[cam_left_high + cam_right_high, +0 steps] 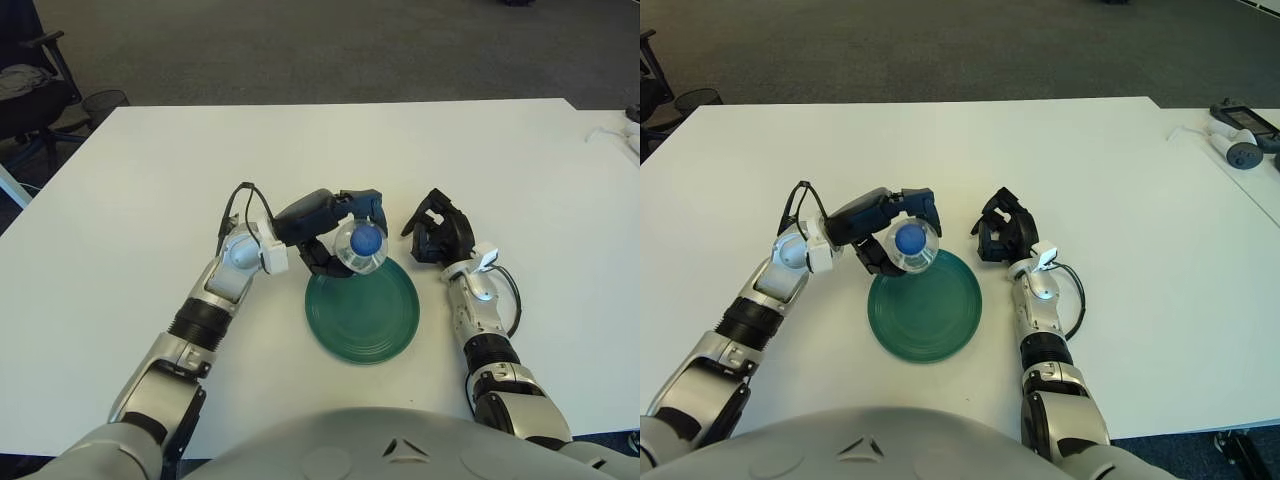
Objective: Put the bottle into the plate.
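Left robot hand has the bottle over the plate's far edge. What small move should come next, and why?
Probably a short move toward the plate's centre, then lower. The left robot hand grips the bottle upright, blue cap facing the camera, over the green plate's far rim rather than its middle. The right robot hand shows idle beside the plate's right.

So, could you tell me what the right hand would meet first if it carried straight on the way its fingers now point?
The right hand points away from the robot and slightly leftward, over bare table. Nothing shows in that line up to the far edge. The bottle in the left hand and the plate lie off to its left.
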`<state>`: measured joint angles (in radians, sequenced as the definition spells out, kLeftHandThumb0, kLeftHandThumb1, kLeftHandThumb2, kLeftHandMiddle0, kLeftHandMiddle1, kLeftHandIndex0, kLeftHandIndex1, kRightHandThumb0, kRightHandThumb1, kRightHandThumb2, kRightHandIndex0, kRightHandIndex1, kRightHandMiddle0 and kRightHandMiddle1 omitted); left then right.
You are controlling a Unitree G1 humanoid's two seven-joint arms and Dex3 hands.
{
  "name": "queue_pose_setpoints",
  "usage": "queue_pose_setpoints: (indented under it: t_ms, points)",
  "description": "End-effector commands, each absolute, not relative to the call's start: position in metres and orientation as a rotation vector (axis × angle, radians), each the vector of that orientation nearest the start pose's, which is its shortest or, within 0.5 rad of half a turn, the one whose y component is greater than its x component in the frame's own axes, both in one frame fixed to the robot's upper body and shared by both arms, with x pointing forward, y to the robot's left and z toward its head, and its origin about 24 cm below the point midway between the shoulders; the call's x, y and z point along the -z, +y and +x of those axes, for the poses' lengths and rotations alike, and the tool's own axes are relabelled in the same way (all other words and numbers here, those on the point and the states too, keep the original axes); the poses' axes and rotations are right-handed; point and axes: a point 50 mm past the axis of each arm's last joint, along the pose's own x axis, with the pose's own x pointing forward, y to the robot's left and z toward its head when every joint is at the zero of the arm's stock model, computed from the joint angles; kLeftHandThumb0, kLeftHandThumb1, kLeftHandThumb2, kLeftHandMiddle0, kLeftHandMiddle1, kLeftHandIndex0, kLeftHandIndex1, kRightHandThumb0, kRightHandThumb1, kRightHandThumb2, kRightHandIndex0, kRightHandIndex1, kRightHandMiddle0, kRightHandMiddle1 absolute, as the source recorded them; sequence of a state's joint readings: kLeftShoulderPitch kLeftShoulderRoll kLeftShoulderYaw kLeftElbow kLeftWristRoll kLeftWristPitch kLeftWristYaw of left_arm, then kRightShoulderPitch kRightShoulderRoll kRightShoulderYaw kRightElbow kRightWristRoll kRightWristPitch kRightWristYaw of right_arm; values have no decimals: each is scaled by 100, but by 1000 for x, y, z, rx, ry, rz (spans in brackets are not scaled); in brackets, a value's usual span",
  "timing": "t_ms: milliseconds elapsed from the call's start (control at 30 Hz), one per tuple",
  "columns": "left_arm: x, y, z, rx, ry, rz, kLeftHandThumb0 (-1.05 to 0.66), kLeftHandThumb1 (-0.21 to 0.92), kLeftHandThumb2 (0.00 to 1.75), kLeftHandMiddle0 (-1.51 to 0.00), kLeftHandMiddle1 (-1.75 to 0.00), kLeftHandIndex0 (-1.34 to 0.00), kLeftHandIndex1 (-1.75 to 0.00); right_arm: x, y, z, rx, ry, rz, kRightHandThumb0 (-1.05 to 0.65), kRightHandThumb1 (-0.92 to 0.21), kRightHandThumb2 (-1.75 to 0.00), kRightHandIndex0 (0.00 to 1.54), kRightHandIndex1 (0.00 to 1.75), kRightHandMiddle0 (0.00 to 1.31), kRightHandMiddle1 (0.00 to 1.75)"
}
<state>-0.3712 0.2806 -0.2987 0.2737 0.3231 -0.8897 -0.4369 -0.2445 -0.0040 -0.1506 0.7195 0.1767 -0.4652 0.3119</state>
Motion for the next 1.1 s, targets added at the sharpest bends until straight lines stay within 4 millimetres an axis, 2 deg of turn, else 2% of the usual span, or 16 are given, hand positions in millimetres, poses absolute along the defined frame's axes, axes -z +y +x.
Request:
queue_pose_setpoints:
  t_ms: [0, 433, 800, 1067]
  points:
    - [-114, 74, 265, 966, -936, 840, -48, 27, 137, -110, -175, -64, -175, 80, -137, 225, -120, 326, 313, 0, -26, -128, 75, 144, 49, 175]
    - [-109, 72, 271, 886, -1067, 1112, -50, 22, 143, -120, -175, -68, -175, 78, -136, 226, -140, 319, 325, 0, -26, -129, 75, 145, 48, 175]
    - [-109, 75, 273, 888, -1095, 1129, -46, 35, 127, -122, -175, -58, -175, 78, -133, 229, -121, 340, 310, 0, -27, -126, 75, 141, 49, 175]
    - [-108, 77, 272, 894, -1090, 1105, -45, 36, 125, -121, -175, -57, -175, 78, -132, 229, -129, 330, 315, 0, -27, -128, 74, 145, 48, 175]
